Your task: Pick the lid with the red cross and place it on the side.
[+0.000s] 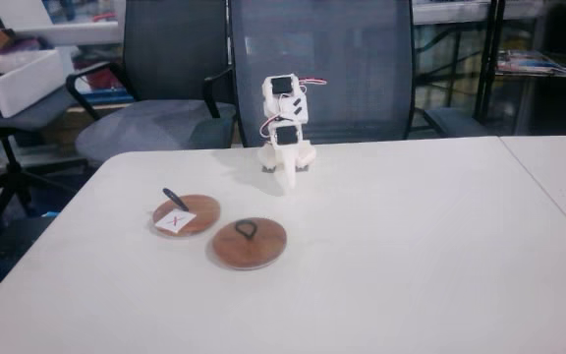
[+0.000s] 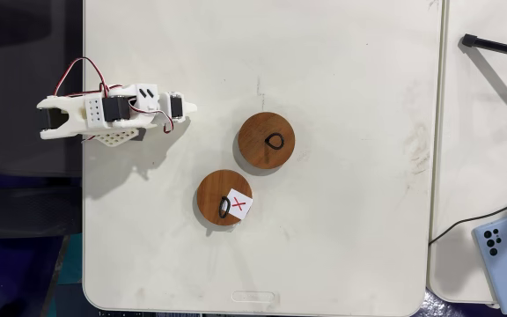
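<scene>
Approach stage: arm folded at its base, nothing in hand.

My gripper (image 2: 55, 119) is tucked; I cannot tell its opening. The red-cross lid (image 2: 224, 197) lies well ahead of the fingers, beside the plain lid (image 2: 267, 142); I aim for its black loop (image 2: 224, 208).

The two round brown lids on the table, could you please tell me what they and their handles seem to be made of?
The round brown lid with the red-crossed white label and the plain round brown lid both look like wood, matte reddish brown; grain is too blurred to confirm. Their thin black loop handles could be cord or wire. The label looks like paper.
</scene>
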`<action>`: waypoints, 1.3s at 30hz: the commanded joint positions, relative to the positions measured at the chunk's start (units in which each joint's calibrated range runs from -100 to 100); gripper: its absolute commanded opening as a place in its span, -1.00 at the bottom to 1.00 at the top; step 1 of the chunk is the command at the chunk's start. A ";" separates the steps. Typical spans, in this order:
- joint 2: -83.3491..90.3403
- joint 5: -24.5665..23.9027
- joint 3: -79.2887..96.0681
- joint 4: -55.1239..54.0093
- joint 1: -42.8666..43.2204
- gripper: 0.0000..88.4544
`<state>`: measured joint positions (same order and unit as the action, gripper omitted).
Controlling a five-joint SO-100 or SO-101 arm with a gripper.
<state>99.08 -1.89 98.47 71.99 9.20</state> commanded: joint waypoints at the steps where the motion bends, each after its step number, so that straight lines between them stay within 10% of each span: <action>1: 0.92 13.64 -6.18 -0.63 -4.62 -0.93; 16: 0.92 13.64 -6.36 -0.72 -4.62 -0.90; 28: 0.92 13.64 -6.27 -0.72 -4.70 -0.36; 39: 0.92 13.64 -6.18 -0.72 -4.70 -0.33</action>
<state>99.16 11.48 94.34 71.90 4.94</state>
